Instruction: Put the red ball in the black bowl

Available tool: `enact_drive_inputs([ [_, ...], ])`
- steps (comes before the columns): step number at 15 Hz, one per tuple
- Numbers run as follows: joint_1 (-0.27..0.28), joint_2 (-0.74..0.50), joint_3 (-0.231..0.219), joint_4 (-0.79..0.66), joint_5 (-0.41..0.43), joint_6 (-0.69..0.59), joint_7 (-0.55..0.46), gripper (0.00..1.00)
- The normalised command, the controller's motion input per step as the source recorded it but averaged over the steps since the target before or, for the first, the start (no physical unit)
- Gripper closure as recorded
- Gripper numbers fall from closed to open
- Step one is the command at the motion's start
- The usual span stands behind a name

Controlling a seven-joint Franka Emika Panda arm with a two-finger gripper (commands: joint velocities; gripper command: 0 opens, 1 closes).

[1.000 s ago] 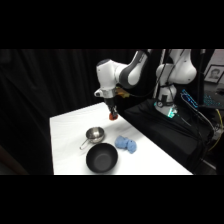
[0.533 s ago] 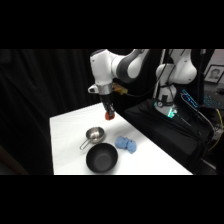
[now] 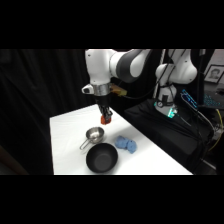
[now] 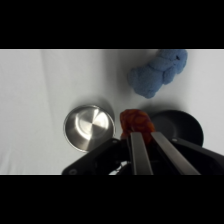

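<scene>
On the white desk [image 3: 67,135], starting at your left, you have the silver cup [image 3: 94,134] with its handle, then the black bowl [image 3: 101,158] just in front of it, and the lumpy blue object [image 3: 126,144] to the right. Your claw [image 3: 105,119] hangs above the gap between the cup and the bowl, closed on the red ball [image 3: 105,119], which is held clear of the desk. In the wrist view the ball [image 4: 136,123] sits pinched at the fingertips, between the cup [image 4: 88,127] and the bowl [image 4: 181,127]. You appear to be mid-carry; next, bring the claw over the bowl's centre, lower it, then release.
</scene>
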Motion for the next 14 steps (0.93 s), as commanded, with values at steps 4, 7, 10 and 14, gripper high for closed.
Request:
enact_drive_inputs([
  [4, 0.091, 0.27, 0.054, 0.38, 0.000, 0.01, 0.14, 0.96],
  [7, 0.057, 0.30, 0.036, 0.37, 0.034, 0.08, 0.10, 0.96],
  [10, 0.027, 0.30, 0.028, 0.32, 0.078, 0.15, 0.05, 0.97],
  [14, 0.021, 0.28, 0.043, 0.26, 0.126, 0.17, 0.03, 0.98],
])
